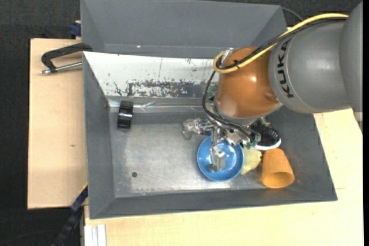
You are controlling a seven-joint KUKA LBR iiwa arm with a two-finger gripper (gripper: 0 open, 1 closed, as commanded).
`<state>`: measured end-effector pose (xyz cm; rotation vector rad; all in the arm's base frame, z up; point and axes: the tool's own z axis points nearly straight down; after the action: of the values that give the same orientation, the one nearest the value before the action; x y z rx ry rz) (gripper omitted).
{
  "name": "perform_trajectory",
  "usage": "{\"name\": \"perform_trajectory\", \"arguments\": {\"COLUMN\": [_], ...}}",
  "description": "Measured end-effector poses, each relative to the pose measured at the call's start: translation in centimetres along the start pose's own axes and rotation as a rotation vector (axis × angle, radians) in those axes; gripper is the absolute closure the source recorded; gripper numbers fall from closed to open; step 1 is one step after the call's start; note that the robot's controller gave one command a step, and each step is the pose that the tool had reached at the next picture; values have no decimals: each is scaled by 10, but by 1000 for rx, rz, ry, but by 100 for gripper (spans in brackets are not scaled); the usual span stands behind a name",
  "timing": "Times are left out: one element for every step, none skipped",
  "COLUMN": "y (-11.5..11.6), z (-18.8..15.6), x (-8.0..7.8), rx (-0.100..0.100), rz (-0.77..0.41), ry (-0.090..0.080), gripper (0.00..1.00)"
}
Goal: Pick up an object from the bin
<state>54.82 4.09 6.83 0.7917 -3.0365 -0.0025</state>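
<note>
Reaching in from 3 o'clock, the grey KUKA arm (323,66) hangs its orange wrist cover (245,89) over the 2 o'clock part of the grey metal bin (173,26). A yellow cable (300,26) and black cables run along the arm to the cover. Below the cover, the metal jaws point down into a round blue bowl (203,163), which sits upright on the bin floor toward 5 o'clock, close to the near wall. The tips of the jaws stand inside the bowl's rim, over its middle. Whether they are spread or pressed together cannot be told, since the metal parts overlap from this angle, and nothing can be made out pinched between them.

Just beside the bowl at its 3 o'clock lies a small pale yellow thing (251,163), touching or nearly touching the rim. Beyond it, farther toward 3 o'clock, an orange cup (275,170) lies tipped near the bin's right wall. At the bowl's 1 o'clock, partly under the wrist cover, a black-and-white bristly thing (270,137) pokes out; its kind is unclear.

Well apart from these, toward 9 o'clock of the bin floor, a short black cylinder (124,114) rests by the left wall. A tiny dark speck (134,175) lies at 7 o'clock.
</note>
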Motion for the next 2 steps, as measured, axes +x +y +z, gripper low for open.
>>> {"name": "perform_trajectory", "arguments": {"y": [43,41], "z": [-3,-2], "x": [-60,14], "rx": [4,2], "rz": [-411,-1086], "ry": [-11,0], "gripper": [0,0]}}
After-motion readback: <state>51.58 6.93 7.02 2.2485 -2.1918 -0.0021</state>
